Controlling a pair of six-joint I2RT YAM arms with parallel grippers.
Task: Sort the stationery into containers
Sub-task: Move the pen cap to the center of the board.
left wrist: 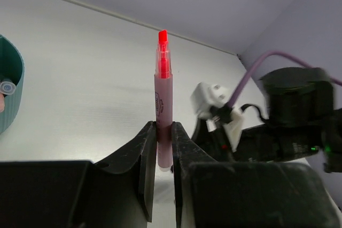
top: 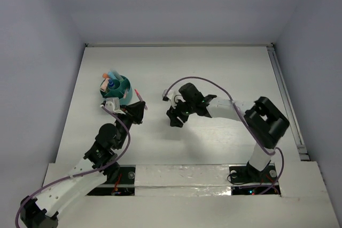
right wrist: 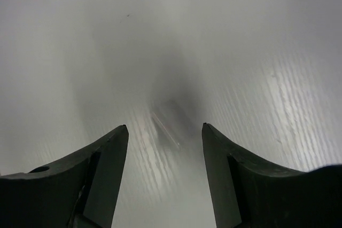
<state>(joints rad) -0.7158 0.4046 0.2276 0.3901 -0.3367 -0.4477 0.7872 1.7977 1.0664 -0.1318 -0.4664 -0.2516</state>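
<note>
My left gripper (top: 140,108) is shut on a pink pen (left wrist: 163,105) with a red tip; in the left wrist view (left wrist: 163,132) the pen stands up between the jaws. In the top view the pen (top: 140,96) sticks out just right of the round teal pot (top: 118,88), which holds several pens and a blue-capped tube (top: 113,84). The pot's rim (left wrist: 13,86) shows at the left edge of the left wrist view. My right gripper (top: 173,118) is open and empty, low over bare table (right wrist: 165,129).
The right arm (left wrist: 288,121) and its purple cable are close on the right of my left gripper. White walls border the table at the back and sides.
</note>
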